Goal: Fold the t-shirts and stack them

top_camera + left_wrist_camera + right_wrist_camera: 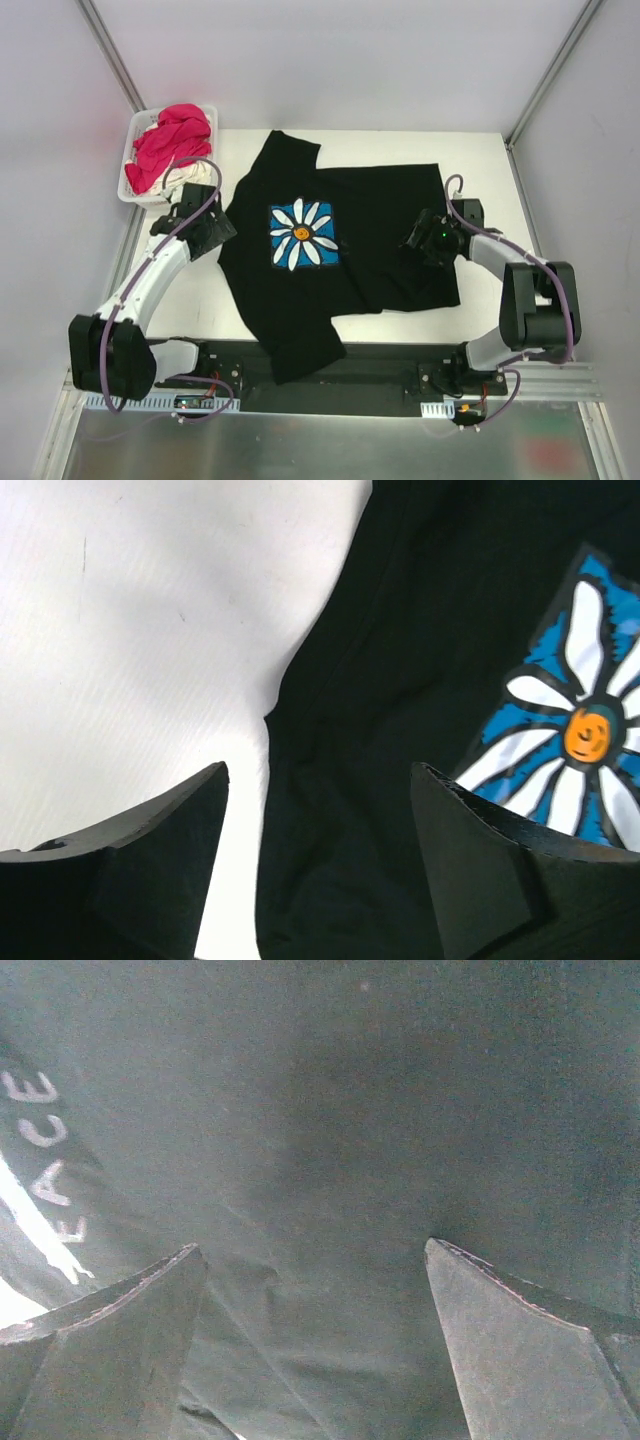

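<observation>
The black t-shirt (380, 230) with a white daisy on a blue square (303, 235) lies spread on the table, one sleeve toward the back, one hanging over the near edge. My left gripper (218, 228) is open at the shirt's left edge; in the left wrist view its fingers straddle the cloth edge (330, 860), the daisy print (585, 730) to the right. My right gripper (420, 235) is open, low over the shirt's right part; the right wrist view shows only black cloth (330, 1160) between its fingers. The magenta-pink tee (172, 140) and the cream tee (195, 174) lie in the basket.
A white plastic basket (133, 135) stands at the back left corner of the white table (480, 160). Grey walls close in the left, right and back. A black rail (380, 372) runs along the near edge between the arm bases.
</observation>
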`<action>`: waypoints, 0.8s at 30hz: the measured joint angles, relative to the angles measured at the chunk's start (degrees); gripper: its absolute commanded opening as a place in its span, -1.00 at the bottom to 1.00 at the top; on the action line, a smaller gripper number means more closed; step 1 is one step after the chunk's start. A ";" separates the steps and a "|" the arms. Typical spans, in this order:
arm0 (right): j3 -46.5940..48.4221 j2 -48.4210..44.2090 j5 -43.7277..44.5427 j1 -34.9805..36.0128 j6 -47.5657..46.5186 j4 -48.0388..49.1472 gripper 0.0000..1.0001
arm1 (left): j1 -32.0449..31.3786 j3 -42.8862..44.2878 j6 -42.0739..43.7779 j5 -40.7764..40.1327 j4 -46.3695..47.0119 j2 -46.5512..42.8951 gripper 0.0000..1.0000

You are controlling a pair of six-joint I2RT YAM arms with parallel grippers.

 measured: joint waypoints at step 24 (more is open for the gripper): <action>5.05 3.06 13.11 -6.58 -4.59 -8.63 0.91 | -7.17 -13.25 -24.94 4.04 -0.37 -1.70 0.40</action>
